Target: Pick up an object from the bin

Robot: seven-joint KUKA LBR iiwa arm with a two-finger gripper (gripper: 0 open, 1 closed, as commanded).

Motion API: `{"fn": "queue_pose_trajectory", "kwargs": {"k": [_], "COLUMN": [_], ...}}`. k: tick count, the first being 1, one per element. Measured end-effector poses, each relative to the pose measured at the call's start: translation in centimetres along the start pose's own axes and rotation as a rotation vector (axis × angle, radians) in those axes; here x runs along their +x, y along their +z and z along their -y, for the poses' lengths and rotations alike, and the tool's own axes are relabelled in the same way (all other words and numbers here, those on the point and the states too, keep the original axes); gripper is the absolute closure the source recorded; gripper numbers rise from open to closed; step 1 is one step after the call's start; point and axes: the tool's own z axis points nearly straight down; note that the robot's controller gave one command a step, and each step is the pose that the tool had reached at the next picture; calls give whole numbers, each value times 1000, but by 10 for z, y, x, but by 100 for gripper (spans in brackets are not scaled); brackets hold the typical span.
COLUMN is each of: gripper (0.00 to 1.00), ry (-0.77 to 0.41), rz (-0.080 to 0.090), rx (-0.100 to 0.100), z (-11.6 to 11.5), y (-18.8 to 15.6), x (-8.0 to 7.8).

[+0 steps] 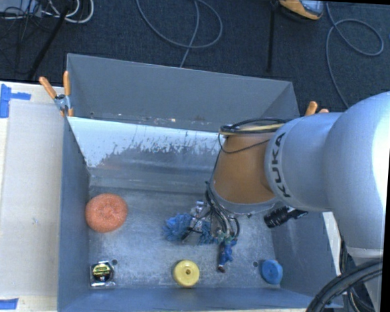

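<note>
My gripper (198,217) reaches down into the middle of the bin floor, below the arm's orange cover. It is right on a crumpled blue thing (175,227), which looks like cloth or a soft toy and lies just to its left. The view does not let me tell whether that thing is held. A narrow blue and dark piece (225,254) lies just to the gripper's lower right. A yellow round disc (186,272) rests near the front wall, below the gripper.
An orange round scrubby ball (106,212) lies at the left of the bin floor. A small yellow and black tape measure (101,273) sits in the front left corner. A blue round cap (271,271) is at the front right. The arm covers the bin's right side.
</note>
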Motion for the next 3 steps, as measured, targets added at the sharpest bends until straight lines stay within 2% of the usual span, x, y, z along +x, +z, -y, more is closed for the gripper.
{"fn": "queue_pose_trajectory", "kwargs": {"k": [1, 2, 3], "gripper": [100, 100, 100], "ry": [-12, -30, -11], "rz": [3, -4, 16], "rx": [-1, 1, -2], "z": [-24, 16, 17], "y": [-6, -61, -71], "x": [-16, -3, -8]}}
